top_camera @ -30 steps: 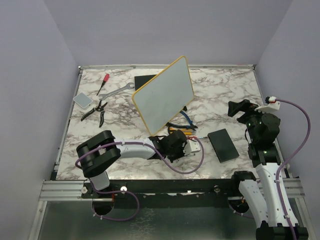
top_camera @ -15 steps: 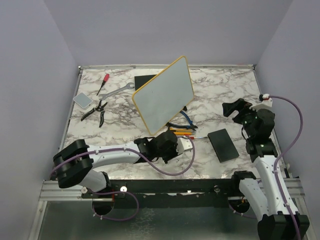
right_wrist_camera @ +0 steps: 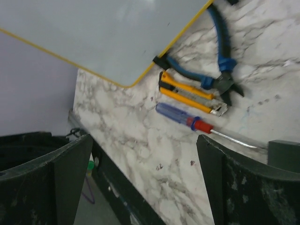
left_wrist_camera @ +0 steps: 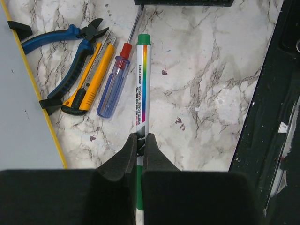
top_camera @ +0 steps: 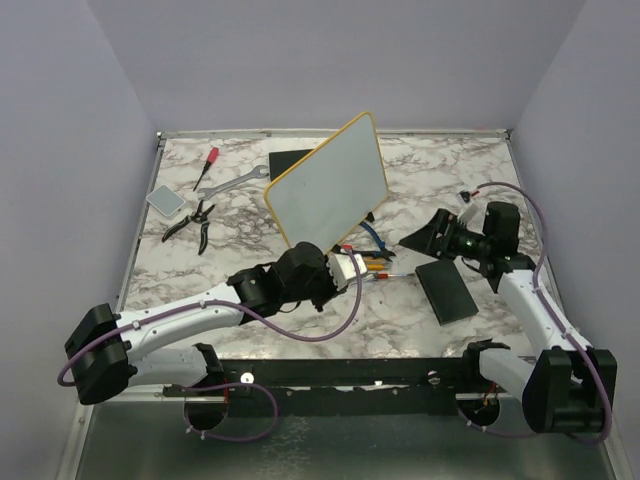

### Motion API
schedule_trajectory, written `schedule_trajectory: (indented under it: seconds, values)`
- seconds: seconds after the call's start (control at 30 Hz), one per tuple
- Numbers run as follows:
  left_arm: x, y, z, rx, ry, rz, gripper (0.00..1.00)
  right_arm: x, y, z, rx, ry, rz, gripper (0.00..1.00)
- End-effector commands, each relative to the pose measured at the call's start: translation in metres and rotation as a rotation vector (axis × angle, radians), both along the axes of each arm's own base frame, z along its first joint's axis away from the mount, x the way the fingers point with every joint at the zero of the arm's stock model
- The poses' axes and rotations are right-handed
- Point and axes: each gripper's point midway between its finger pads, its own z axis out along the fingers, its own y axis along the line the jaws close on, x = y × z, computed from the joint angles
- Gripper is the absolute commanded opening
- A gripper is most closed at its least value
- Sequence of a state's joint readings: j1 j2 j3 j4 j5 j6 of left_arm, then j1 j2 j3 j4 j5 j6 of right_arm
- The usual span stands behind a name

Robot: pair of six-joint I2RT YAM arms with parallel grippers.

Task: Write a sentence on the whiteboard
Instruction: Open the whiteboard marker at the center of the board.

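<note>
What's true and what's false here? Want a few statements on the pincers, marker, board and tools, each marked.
1. The left pincer is shut on the marker. True.
2. The right pincer is shut on a tool. False: it is open and holds nothing.
3. The whiteboard shows writing. False: its face is blank.
4. The pliers, knife and screwdriver lie side by side on the table. True.

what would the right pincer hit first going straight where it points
Likely the marble tabletop, just short of the blue-handled screwdriver; the right pincer angles down there, but depth is unclear.
</note>
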State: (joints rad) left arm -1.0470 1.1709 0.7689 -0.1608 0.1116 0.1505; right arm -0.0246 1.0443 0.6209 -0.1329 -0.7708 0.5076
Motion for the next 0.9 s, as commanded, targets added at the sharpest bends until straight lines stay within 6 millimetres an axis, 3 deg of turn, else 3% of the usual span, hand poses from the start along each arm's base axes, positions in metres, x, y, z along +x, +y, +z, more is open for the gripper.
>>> schedule_trajectory:
  seconds: [0.0,0.17,0.43,0.6,0.87]
  values:
    - [-0.014,0.004,0.005,-0.011,0.024,-0.068,0.00,-0.053,0.047,0.001,0.111,0.116,0.311,0.93]
    - [-0.020,0.001,0.008,-0.028,0.039,-0.102,0.00,-0.077,0.084,0.004,0.093,0.121,0.471,0.84]
    - [-0.026,0.000,0.008,-0.039,0.056,-0.128,0.00,-0.086,0.104,0.005,0.118,0.140,0.587,0.63]
    - [-0.023,0.000,0.006,-0.028,0.053,-0.115,0.00,-0.102,0.117,0.005,0.134,0.154,0.676,0.59]
    - [-0.019,-0.001,0.003,-0.013,0.048,-0.105,0.00,-0.110,0.123,0.002,0.130,0.157,0.712,0.50]
